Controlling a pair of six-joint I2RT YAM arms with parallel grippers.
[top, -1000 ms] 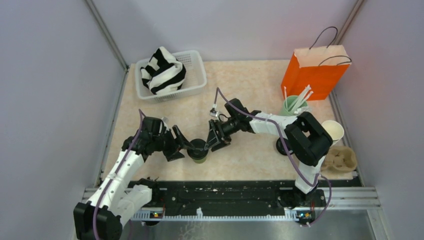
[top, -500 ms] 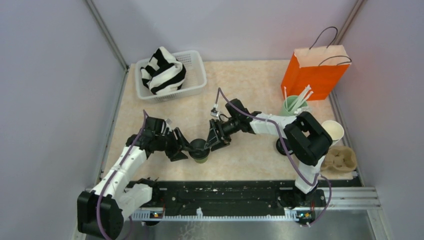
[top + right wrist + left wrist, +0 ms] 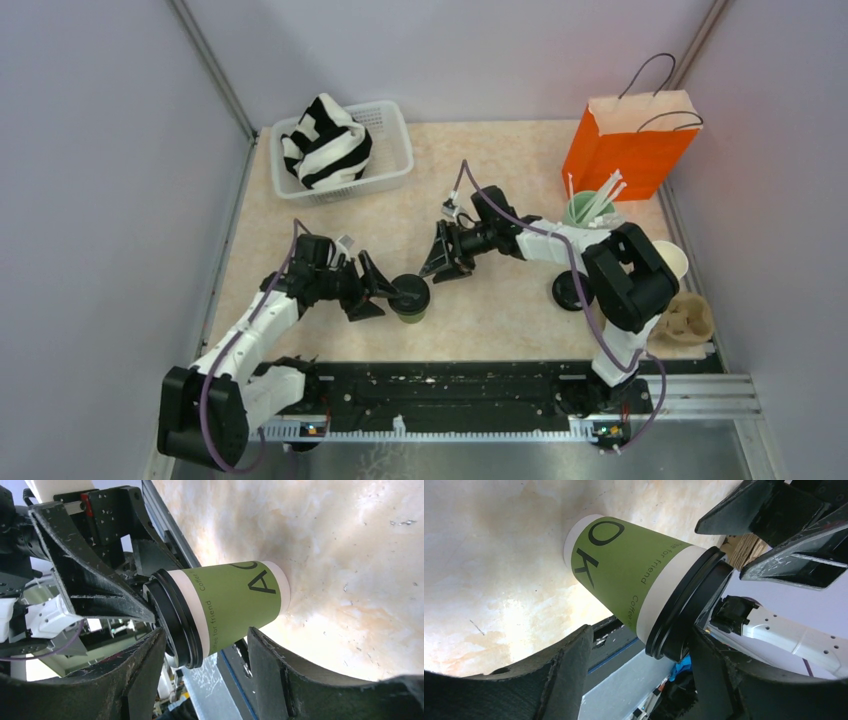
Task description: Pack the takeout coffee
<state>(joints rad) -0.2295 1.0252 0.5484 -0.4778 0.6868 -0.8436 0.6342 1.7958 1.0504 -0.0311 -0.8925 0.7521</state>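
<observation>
The only readable print stands on the green paper cup. In the left wrist view, large black letters "OK" sit on its green side toward the base. Nearer the white band under the lid runs a small black line ending in "for friend", and a second small line begins "Coffe" before it curves out of sight. In the right wrist view the other side of the same cup shows a large black "A" beside part of a rounded letter. The small lines "for friend" and "Coffe" show again there, the rest unreadable.
</observation>
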